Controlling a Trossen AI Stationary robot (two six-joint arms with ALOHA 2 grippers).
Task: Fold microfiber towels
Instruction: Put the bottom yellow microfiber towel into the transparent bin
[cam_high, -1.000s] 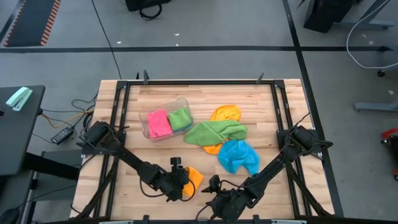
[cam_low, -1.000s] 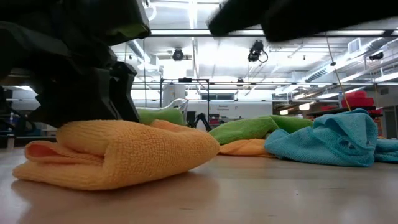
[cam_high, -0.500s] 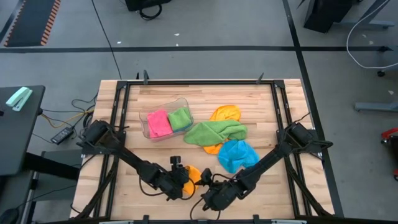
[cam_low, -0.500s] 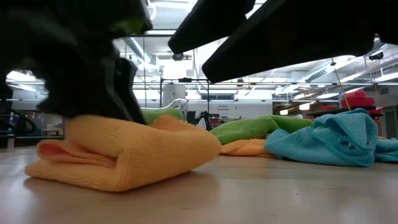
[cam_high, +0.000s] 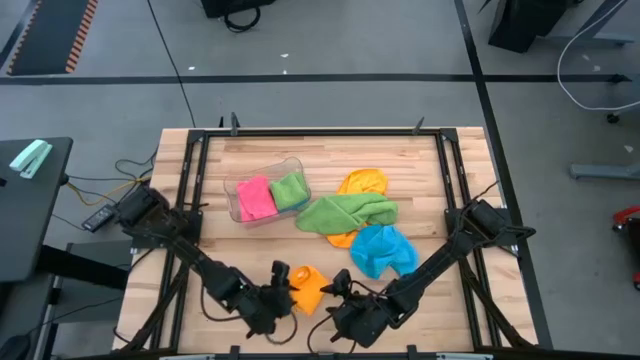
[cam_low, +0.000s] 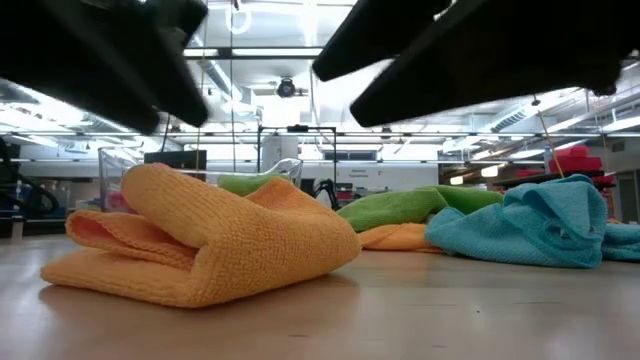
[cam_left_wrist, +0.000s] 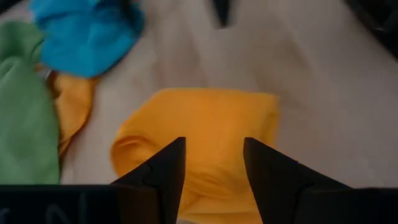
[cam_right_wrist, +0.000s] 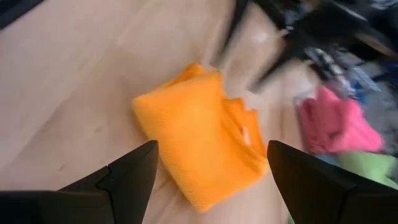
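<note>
A folded orange towel (cam_high: 308, 288) lies flat on the table near its front edge, its rounded fold (cam_low: 300, 245) showing in the low view. My left gripper (cam_left_wrist: 213, 163) hovers open just to its left, above it, with the towel (cam_left_wrist: 205, 124) ahead of its fingers. My right gripper (cam_right_wrist: 211, 163) stands wide open on the towel's right, nothing between its fingers. Farther back lie a green towel (cam_high: 345, 212) over another orange one (cam_high: 362, 182), and a crumpled blue towel (cam_high: 385, 250).
A clear plastic tub (cam_high: 236, 190) at the back left holds a folded pink towel (cam_high: 255, 197) and a folded green one (cam_high: 290, 190). Black frame rails (cam_high: 195, 180) run along the table's left, right and far sides. Bare wood lies along the front right.
My left gripper has risen off the folded orange towel, drawn back toward the table's near left and rolled at the wrist. Freed from it, the towel's upper layer has sprung up higher; the towel stays in place on the table.
</note>
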